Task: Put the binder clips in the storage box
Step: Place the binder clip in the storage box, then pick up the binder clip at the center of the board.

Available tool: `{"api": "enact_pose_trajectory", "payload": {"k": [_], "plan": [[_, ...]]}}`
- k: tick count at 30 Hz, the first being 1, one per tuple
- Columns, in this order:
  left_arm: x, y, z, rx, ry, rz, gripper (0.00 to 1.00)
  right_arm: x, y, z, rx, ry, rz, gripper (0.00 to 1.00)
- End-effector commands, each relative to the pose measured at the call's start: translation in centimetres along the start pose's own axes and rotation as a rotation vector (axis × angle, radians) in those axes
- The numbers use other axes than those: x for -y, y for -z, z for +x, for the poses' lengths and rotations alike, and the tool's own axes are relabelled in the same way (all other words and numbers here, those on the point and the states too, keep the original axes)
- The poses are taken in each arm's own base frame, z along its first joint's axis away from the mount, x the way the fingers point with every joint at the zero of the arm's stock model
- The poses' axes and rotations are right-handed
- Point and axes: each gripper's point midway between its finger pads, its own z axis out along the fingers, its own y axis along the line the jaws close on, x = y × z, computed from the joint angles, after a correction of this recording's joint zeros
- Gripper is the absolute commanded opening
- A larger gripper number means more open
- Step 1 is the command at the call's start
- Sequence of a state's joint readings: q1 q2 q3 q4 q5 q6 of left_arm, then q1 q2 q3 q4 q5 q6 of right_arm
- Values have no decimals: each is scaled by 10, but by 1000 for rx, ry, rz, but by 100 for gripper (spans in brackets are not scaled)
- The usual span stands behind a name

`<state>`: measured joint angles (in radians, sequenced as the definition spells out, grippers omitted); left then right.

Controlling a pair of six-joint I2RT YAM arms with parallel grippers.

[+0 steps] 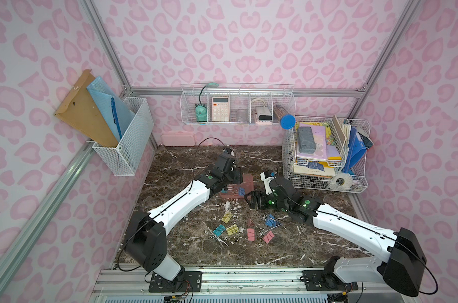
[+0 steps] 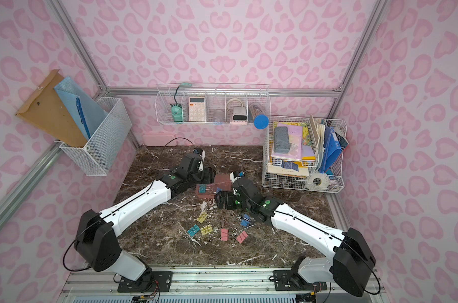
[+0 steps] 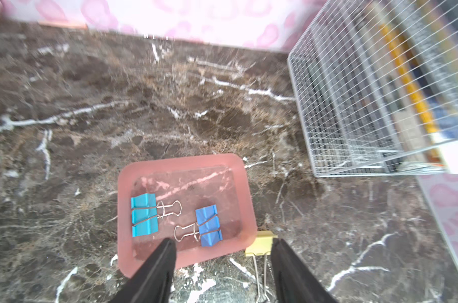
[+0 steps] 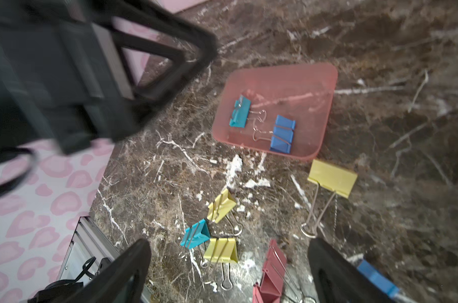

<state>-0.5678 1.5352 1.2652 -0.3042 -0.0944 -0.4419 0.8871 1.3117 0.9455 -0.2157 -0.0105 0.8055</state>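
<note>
The dusty-pink storage box (image 1: 246, 181) (image 3: 123, 223) (image 4: 288, 81) lies mid-table with a teal binder clip (image 3: 144, 215) (image 4: 240, 112) and a blue one (image 3: 209, 225) (image 4: 283, 133) inside. My left gripper (image 3: 222, 244) (image 1: 232, 178) hangs open over the box's near edge, holding nothing. A yellow clip (image 3: 260, 245) (image 4: 331, 178) lies just outside the box, by one left finger. My right gripper (image 4: 229, 246) (image 1: 253, 199) is open and empty above several loose clips: yellow (image 1: 226, 217), teal (image 1: 218, 230), pink (image 1: 250, 234), blue (image 1: 271, 220).
A white wire basket (image 1: 325, 162) (image 3: 354, 105) full of papers stands at the back right, close to the box. A pale pink closed case (image 1: 178, 139) lies against the back wall. Wire baskets hang on the back wall (image 1: 238, 105) and left wall (image 1: 125, 141).
</note>
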Motion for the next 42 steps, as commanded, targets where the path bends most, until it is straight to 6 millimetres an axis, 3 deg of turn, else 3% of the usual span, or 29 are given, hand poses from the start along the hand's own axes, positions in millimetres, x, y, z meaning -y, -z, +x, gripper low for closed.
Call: {"api": "enact_pose_trajectory", "payload": {"k": [1,4,7,12,13,17,20,30,42], "plan": [[-10,20,12,-28,6,-25,75,3,-2,45,-112,-148,30,97],[-13,30,24,-40,49,-11,89,6,-5,72,-151,-157,50,97],[-15,37,37,-60,85,13,93,24,-4,85,-168,-177,103,98],[-22,41,57,-91,100,11,93,55,5,76,-154,-158,288,97],[-23,41,60,-99,97,6,93,68,4,61,-95,-91,386,95],[-25,40,66,-113,96,1,93,88,-3,45,-119,33,612,77],[-24,40,65,-114,95,7,93,92,-12,38,-141,105,690,62],[-24,35,68,-131,80,3,93,99,-40,49,-183,116,709,38],[-24,35,68,-126,79,4,93,114,-46,70,-205,132,804,31]]}}
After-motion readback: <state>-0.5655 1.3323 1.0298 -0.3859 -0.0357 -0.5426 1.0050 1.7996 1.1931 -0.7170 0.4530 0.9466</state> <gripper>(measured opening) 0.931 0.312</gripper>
